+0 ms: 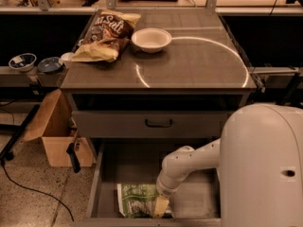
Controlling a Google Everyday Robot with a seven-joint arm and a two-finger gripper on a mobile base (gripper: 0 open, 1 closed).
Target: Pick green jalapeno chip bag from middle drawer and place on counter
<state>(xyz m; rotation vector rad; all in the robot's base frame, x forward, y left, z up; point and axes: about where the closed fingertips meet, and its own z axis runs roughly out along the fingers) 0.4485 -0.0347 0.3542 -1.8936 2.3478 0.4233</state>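
The green jalapeno chip bag (137, 197) lies flat on the floor of the open middle drawer (129, 165), near its front left. My white arm reaches down from the right into the drawer. The gripper (161, 206) is at the bag's right end, touching or just over it. The counter (189, 63) is above, grey-brown with a pale curved arc.
A brown-and-yellow "Salt" bag (106, 34) and a white bowl (151, 39) sit on the counter's back left. The drawer front with a black handle (158, 123) is above the open drawer. A cardboard box (59, 136) stands on the floor to the left. Two small bowls (22, 60) sit on a side ledge.
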